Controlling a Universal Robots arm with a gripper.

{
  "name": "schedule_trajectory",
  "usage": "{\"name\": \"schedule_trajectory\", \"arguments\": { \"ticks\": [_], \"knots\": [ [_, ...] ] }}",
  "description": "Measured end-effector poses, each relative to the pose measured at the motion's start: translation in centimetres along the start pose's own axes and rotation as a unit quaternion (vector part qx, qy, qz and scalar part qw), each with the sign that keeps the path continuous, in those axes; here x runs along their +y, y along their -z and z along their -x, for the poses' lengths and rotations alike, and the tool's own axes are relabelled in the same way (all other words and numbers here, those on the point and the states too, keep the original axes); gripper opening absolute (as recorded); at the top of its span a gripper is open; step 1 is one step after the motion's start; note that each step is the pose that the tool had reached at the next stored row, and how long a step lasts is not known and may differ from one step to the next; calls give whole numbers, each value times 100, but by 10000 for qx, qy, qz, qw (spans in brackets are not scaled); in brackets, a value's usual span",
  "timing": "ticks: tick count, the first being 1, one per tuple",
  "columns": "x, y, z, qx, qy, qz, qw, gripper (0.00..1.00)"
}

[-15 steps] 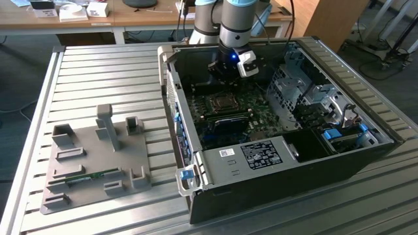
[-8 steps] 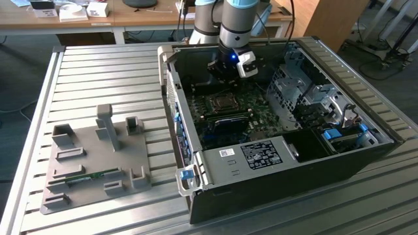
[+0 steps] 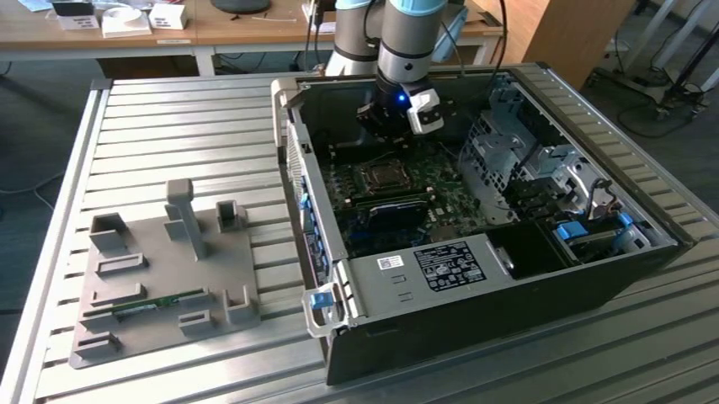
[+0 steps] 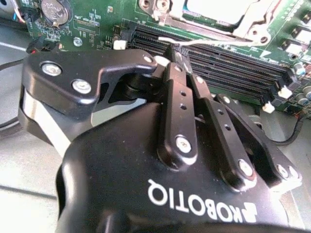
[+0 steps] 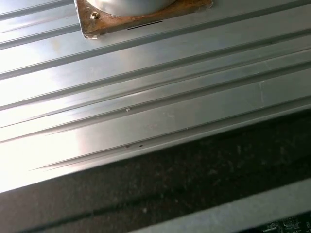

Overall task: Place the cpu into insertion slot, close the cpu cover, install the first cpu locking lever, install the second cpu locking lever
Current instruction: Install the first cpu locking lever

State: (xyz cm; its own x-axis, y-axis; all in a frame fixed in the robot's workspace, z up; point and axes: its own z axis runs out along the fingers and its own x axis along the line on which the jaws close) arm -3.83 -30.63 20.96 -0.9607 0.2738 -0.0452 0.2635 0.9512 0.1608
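So the exterior view gives the whole layout: one arm [image 3: 399, 42] reaching down into one open tower case [image 3: 472, 320] lying on its side on a ribbed metal desk [image 3: 191, 126]. The end effector [image 3: 388, 135] hangs just above the insertion slot [image 3: 386, 175], near the far wall of the case.

The second wrist view is where the detail is. Both black fingers [image 4: 177, 107] of the end effector [image 4: 173, 51] are clenched together, tips right at a thin silver locking lever [image 4: 204, 42] that runs along the edge of the socket. The lever isn't actually pinched, at most just touched. Just past it, the cpu [image 4: 209, 7] shows its pale top inside the silver cpu cover [image 4: 248, 26], which looks to be lying flat over it. Same view also gets a bank of long black memory slots [image 4: 233, 68] and one coin battery [image 4: 56, 9] on the green motherboard [image 4: 97, 19].

The first wrist view is looking somewhere else: ribbed desk surface, one brown mounting plate [image 5: 146, 19], and a dark edge of the case.

Back in the exterior view, at its left, one grey fixture plate [image 3: 146, 252] sits well apart from the case with a single green memory stick [image 3: 146, 305] lying in it. Behind is a wooden desk [image 3: 225, 29] with a few white boxes [image 3: 124, 21] on it, and grey floor [image 3: 34, 126] around everything.
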Motion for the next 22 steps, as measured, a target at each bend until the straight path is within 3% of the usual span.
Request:
{"name": "schedule_trajectory", "arguments": {
  "ticks": [5,14,22],
  "knots": [
    [3,22,1,0,0,-1,10000,11],
    [36,218,10,8,-3,29,10000,11],
    [43,284,5,19,-7,77,10000,11]
  ]
}}
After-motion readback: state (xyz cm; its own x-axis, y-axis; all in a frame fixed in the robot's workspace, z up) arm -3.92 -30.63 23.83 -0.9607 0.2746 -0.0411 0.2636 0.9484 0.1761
